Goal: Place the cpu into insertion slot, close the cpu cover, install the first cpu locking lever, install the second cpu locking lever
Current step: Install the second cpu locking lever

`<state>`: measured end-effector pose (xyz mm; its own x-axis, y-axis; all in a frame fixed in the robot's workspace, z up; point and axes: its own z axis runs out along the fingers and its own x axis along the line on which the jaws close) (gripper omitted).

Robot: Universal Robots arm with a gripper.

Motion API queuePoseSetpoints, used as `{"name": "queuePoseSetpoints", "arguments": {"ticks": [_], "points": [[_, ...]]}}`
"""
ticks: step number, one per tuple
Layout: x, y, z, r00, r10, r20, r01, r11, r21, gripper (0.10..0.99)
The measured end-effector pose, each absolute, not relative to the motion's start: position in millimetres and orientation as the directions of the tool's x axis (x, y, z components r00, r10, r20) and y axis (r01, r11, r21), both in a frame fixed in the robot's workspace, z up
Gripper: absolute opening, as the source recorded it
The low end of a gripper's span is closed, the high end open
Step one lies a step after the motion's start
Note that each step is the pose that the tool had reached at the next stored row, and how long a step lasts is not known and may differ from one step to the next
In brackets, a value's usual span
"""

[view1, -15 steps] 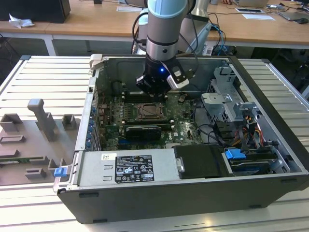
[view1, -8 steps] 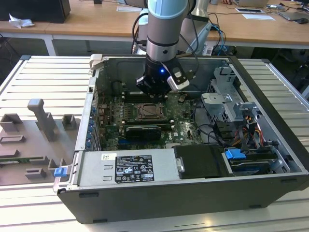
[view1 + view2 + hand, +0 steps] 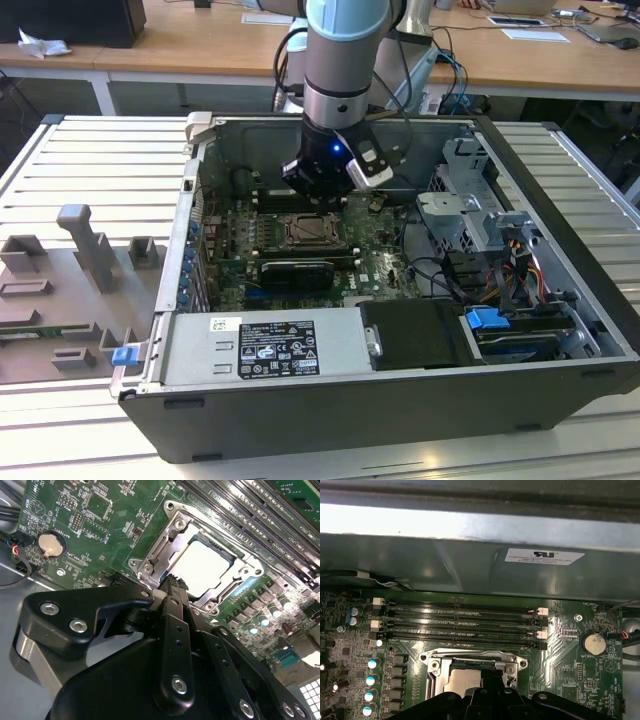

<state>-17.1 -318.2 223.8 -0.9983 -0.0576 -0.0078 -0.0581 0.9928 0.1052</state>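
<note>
Your gripper [image 3: 172,582] sits low inside the open computer case [image 3: 560,190], right over the insertion slot [image 3: 314,232]. In the second wrist view its fingertips are pressed together, pinching nothing, tip just at the socket's rim.

The cpu [image 3: 202,566] already lies in the slot, pale and flat, and shows through the window of the cpu cover [image 3: 165,540], which lies flat around it. In the first wrist view you catch the cover [image 3: 470,656] and a bit of chip [image 3: 462,680] behind the gripper body.

The memory slots [image 3: 460,625] run just beside the socket. A coin battery [image 3: 594,642] sits on the green board [image 3: 100,525].

Writing: a white sticker [image 3: 544,556] on the case wall and a black-and-white label [image 3: 276,348] on the power supply; print on both too small to read. The grey fixture tray [image 3: 70,290] lies outside, on the exterior view's left.
</note>
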Motion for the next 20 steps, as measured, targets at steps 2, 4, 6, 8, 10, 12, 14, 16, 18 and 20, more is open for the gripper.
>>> {"name": "queuePoseSetpoints", "arguments": {"ticks": [2, 4, 6, 8, 10, 12, 14, 16, 18, 20], "points": [[-17.1, -319.9, 223.7, -0.998, -0.058, -0.008, -0.058, 0.993, 0.105, 0.106], [-17.1, -320.6, 224.0, -0.998, -0.058, -0.008, -0.058, 0.993, 0.105, 0.106], [-17.2, -320.7, 228.9, -0.998, -0.057, -0.008, -0.058, 0.993, 0.105, 0.106], [-17.1, -321.3, 232.0, -0.998, -0.058, -0.008, -0.058, 0.993, 0.105, 0.106], [-17.1, -323.6, 232.1, -0.998, -0.058, -0.008, -0.058, 0.993, 0.106, 0.106], [-17.1, -326.0, 232.2, -0.998, -0.058, -0.008, -0.058, 0.993, 0.105, 0.106], [-17.3, -329.3, 232.2, -0.998, -0.058, -0.008, -0.058, 0.993, 0.105, 0.106], [-17.3, -332.0, 232.2, -0.998, -0.058, -0.008, -0.058, 0.993, 0.105, 0.106], [-17.4, -335.3, 232.1, -0.998, -0.058, -0.008, -0.058, 0.993, 0.105, 0.106], [-17.4, -337.9, 232.0, -0.998, -0.058, -0.008, -0.058, 0.993, 0.105, 0.106]]}}
